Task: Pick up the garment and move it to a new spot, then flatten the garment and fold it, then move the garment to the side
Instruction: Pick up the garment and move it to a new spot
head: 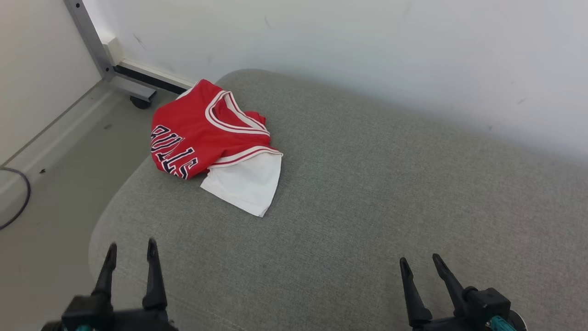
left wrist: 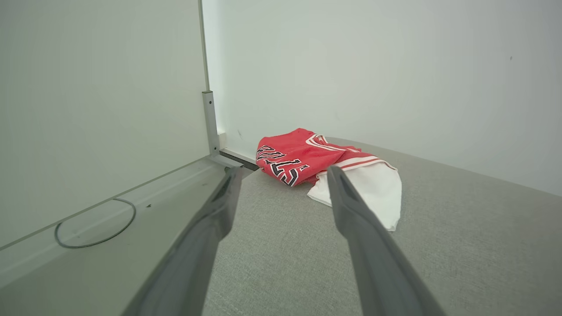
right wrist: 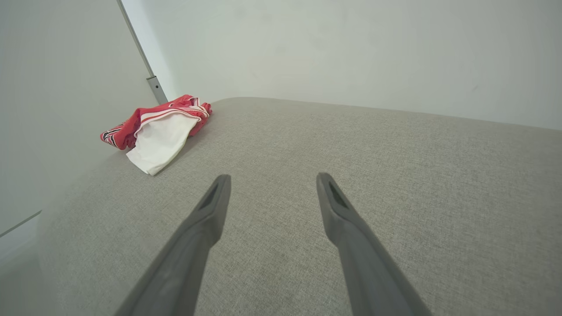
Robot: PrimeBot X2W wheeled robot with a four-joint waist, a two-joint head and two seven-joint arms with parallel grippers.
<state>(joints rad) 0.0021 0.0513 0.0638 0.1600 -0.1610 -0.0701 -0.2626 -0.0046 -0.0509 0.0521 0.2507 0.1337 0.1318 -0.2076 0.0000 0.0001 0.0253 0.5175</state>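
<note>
The garment [head: 209,138] is a red jersey with white trim, black lettering and a white inner part, lying crumpled at the far left corner of the grey cushioned surface [head: 367,207]. My left gripper [head: 132,250] stands open at the lower left, near the surface's left edge and well short of the garment. My right gripper [head: 420,259] is open at the lower right, empty, far from it. From the left wrist the garment [left wrist: 307,160] lies ahead beyond the left gripper [left wrist: 283,171]. Seen from the right wrist, the garment [right wrist: 158,127] is far to the upper left of the right gripper [right wrist: 272,177].
A white wall [head: 367,55] runs behind the surface. A metal frame leg with a caster [head: 138,99] stands on the floor just beyond the garment. A dark cable [head: 18,202] curls on the floor [head: 55,193] to the left of the surface's rounded edge.
</note>
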